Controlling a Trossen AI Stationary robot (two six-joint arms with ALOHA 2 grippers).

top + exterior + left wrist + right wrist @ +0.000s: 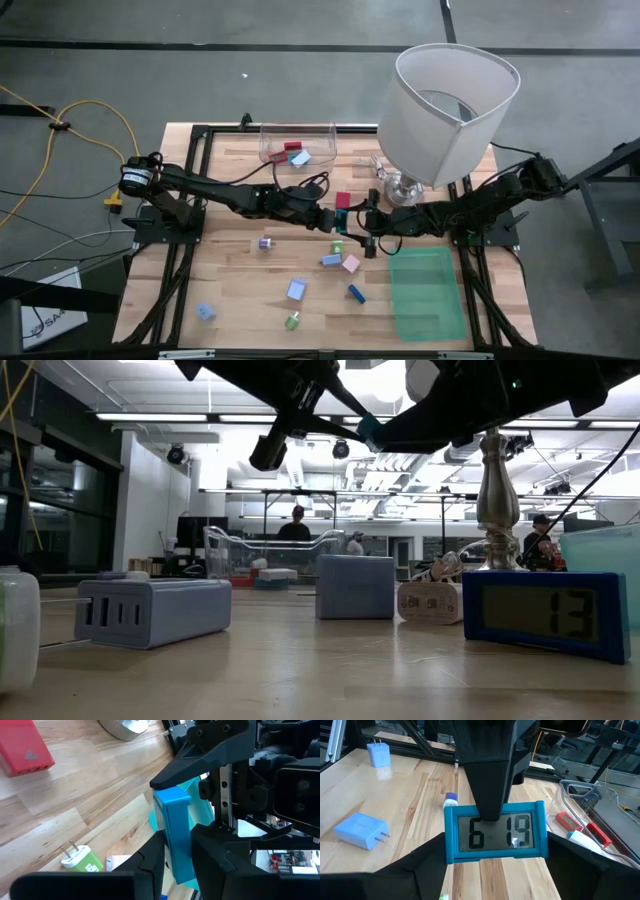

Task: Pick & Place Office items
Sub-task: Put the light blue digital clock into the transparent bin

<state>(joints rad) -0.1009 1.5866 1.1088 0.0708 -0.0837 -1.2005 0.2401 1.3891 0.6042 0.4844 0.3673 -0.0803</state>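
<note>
A flat teal digital clock [495,837] with a grey display hangs above the middle of the pale wooden desk [240,290]. The left tool [176,851] is clamped on its front and back faces; the right tool [492,851] flanks its two ends, fingers apart. A white lampshade [450,105] stands nearby.

My two arms are matte black, chunky angular joints, black cables looped alongside, yellow cable beside the left arm [133,178] base.
</note>
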